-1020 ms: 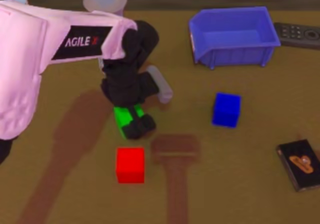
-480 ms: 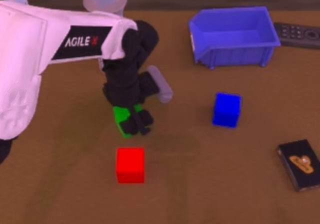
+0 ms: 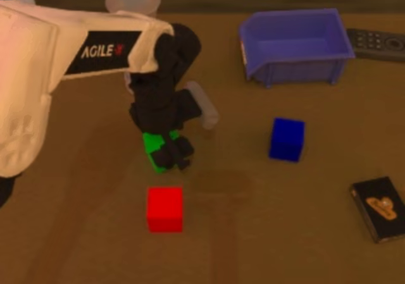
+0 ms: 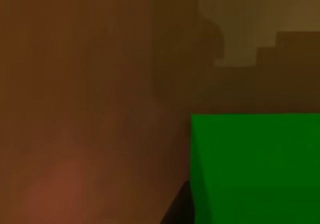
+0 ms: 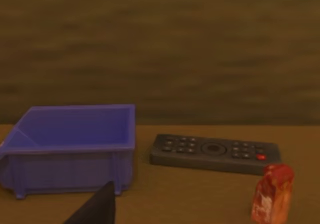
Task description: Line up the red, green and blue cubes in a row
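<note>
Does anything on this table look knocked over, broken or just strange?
Nothing stands out. The red cube and blue cube sit flat, the blue bin is upright, and the left end effector grips the green cube.

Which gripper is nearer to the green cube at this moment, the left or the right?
The left. The left gripper is right over the green cube, its fingers on either side of it. The right gripper does not appear in the top view; its wrist camera faces the blue bin, far from the cube.
</note>
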### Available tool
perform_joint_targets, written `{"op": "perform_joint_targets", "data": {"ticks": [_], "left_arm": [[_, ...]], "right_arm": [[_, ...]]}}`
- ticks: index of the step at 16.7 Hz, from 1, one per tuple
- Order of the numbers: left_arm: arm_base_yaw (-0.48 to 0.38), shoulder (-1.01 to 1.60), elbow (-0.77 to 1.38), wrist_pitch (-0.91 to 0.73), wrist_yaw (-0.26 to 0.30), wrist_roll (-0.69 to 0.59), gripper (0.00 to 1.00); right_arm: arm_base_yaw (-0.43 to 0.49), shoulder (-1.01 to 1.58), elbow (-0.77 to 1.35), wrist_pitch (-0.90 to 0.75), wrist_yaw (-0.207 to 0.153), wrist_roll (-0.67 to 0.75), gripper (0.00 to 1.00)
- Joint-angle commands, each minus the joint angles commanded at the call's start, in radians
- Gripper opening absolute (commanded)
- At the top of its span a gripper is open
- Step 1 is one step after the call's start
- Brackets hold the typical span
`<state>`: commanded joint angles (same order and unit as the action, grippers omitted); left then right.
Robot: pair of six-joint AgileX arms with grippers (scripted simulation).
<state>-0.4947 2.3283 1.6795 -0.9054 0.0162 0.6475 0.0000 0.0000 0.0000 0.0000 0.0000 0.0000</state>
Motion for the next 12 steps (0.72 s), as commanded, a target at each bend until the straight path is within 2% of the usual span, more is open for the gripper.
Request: {"op": "perform_joint_targets", "data": {"ticks": [6, 12], "left_arm": [[0.013, -0.072, 0.111, -0.191, -0.001, 0.001, 0.0], [0.007, -0.082, 0.12, -0.207, -0.002, 0.002, 0.0]], "right_arm": [[0.0, 0.0, 0.0, 0.0, 0.0, 0.0, 1.0], [0.0, 0.0, 0.0, 0.0, 0.0, 0.0, 1.0]]}}
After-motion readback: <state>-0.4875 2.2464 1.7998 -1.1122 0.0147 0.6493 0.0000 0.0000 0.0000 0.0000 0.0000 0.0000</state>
